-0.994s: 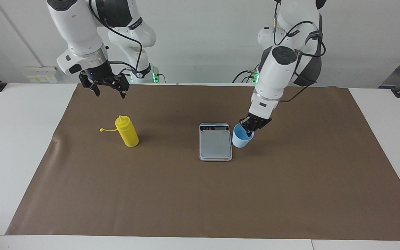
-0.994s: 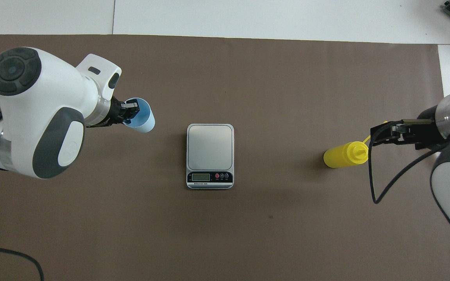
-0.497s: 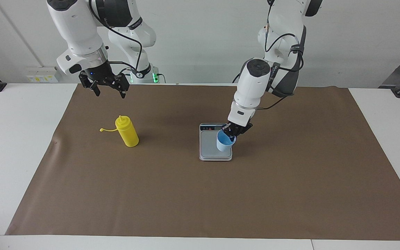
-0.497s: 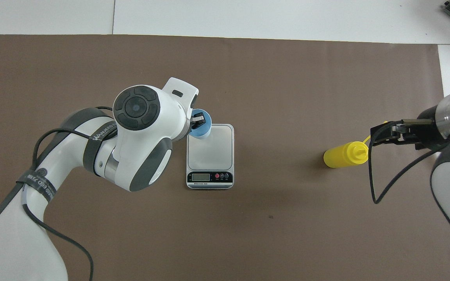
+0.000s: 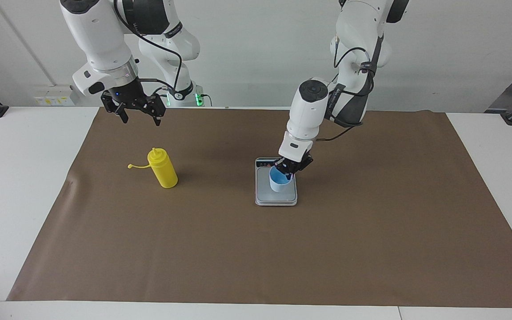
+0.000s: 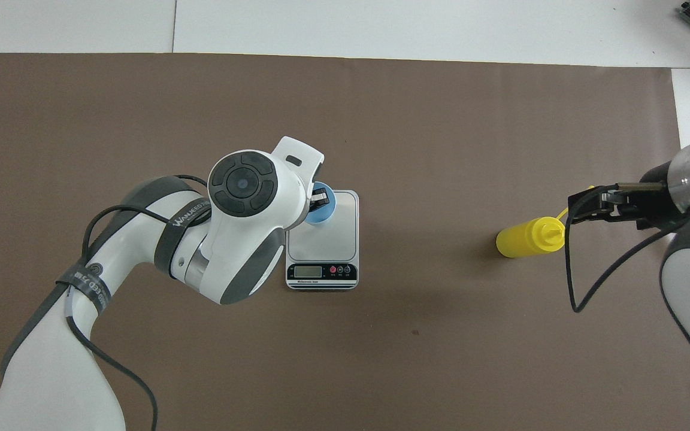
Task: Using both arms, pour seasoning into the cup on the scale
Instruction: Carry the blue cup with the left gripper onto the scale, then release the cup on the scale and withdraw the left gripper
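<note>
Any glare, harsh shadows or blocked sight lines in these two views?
Facing view: even light, soft shadow beside the yellow squeeze bottle, no glare on the scale. Overhead view: the left arm's white housing hides part of the blue cup and one edge of the scale; the display strip stays readable as a strip, its digits not.

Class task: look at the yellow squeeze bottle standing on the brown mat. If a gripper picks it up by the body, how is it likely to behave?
The squeeze bottle is tall on a narrow base, so a sideways nudge would probably tip it, and then it would likely roll. It looks like soft plastic, so its walls may give under a grip. Its thin cap strap sticks out sideways and would likely flop.
</note>
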Robot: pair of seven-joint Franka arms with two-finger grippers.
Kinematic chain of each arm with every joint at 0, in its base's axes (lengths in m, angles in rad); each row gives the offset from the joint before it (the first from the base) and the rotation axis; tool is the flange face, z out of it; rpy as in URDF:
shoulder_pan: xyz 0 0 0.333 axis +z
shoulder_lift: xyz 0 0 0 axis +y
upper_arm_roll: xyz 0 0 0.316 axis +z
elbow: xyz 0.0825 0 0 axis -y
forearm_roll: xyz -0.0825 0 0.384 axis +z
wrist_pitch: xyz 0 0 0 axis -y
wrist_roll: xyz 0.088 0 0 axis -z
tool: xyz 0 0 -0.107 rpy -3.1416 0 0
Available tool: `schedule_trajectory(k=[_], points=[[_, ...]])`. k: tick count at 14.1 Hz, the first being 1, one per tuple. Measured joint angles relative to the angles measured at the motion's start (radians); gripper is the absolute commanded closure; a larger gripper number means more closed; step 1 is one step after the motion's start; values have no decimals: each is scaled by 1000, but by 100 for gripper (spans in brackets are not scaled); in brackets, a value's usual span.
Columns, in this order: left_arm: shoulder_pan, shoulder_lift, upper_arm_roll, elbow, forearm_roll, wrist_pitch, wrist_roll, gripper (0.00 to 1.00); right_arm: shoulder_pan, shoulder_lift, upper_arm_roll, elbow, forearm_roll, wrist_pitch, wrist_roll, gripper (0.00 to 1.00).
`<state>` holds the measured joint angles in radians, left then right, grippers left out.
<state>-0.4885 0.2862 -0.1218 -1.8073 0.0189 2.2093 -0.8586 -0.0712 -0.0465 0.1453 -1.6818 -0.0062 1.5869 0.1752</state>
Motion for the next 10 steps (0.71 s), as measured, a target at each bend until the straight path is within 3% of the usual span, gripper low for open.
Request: schedule_trajectory(k=[3, 4, 6, 8, 9, 10], points=[[-1, 0, 0, -22, 0, 36, 0, 100, 0, 0, 0, 0, 0, 0, 0, 0], [-1, 0, 0, -25, 0, 38, 0, 95, 0, 0, 0, 0, 0, 0, 0, 0], [-3, 0, 0, -28, 0, 39, 0, 72, 0, 0, 0, 0, 0, 0, 0, 0], [-4, 0, 0, -28, 0, 41, 0, 62, 0, 0, 0, 0, 0, 0, 0, 0], [-4, 0, 0, -28, 1, 42, 0, 41, 0, 0, 0, 0, 0, 0, 0, 0], [-4, -1, 0, -28, 1, 44, 0, 0, 0, 0, 0, 0, 0, 0, 0, 0]])
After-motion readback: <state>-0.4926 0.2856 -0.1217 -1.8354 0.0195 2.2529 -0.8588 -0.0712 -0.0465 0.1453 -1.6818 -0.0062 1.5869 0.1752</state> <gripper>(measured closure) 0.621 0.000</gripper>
